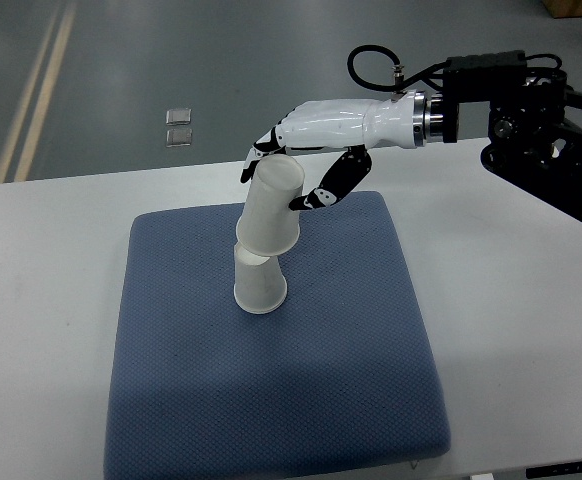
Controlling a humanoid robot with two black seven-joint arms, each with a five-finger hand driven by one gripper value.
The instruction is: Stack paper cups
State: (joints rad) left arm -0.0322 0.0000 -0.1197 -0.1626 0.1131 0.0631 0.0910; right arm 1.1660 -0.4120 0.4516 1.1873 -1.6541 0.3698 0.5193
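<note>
An upside-down white paper cup (258, 281) stands on the blue pad (351, 360) near its middle. A second white paper cup (272, 207), also upside down and tilted, sits over its top. My right hand (289, 172) comes in from the right and is shut on this upper cup near its base, fingers on the far side and thumb on the near side. The left arm does not show.
The blue pad lies on a white table (511, 290). Grey floor with yellow lines (41, 90) runs behind the table. Two small clear items (179, 126) lie on the floor. The black arm joint (546, 130) hangs over the table's right side.
</note>
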